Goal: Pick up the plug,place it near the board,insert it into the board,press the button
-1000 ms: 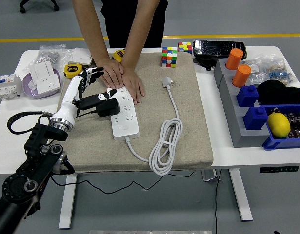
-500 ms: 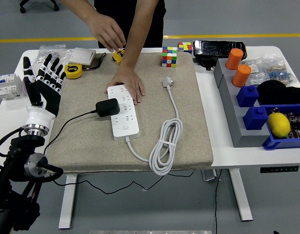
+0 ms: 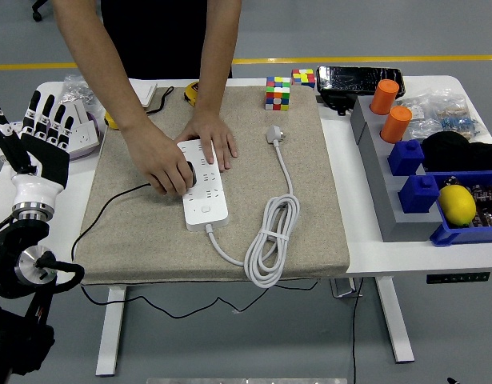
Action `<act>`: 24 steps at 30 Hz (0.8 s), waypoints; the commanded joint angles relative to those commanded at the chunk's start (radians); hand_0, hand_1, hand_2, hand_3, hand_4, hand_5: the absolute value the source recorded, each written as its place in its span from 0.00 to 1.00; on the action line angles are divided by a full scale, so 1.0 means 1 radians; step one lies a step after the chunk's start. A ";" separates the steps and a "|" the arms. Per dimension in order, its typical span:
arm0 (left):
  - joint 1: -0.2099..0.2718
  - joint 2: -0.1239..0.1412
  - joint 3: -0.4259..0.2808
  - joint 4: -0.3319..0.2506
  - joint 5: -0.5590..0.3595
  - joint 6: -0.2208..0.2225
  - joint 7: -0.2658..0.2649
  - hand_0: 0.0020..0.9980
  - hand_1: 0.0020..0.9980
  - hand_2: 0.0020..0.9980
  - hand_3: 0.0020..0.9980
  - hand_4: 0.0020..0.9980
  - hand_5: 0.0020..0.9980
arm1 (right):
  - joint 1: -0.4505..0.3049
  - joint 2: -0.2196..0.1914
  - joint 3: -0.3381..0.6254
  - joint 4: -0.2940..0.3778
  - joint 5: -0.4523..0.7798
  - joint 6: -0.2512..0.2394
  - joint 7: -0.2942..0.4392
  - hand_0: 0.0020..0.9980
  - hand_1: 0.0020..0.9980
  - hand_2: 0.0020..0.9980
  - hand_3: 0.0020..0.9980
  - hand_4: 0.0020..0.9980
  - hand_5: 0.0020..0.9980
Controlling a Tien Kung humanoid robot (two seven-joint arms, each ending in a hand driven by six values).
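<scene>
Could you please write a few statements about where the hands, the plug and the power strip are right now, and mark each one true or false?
1. The robot's left hand is raised at the table's left edge with its fingers spread, holding nothing. True.
2. The robot's left hand grips the black plug. False: a person's hand covers the plug at the white power strip.
3. The person's other hand rests on the far end of the power strip. True.
4. The white power strip lies on the bare white table. False: it lies on the beige mat.
5. The strip's own white plug lies loose on the mat, right of the strip. True.
6. The robot's right hand presses the strip's button. False: no right hand is in view.
</scene>
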 joint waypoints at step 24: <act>0.018 0.008 -0.011 0.008 0.023 0.008 0.012 1.00 1.00 0.98 0.99 1.00 1.00 | -0.008 -0.005 -0.001 0.000 -0.012 0.003 -0.002 0.83 0.76 0.76 0.79 1.00 0.84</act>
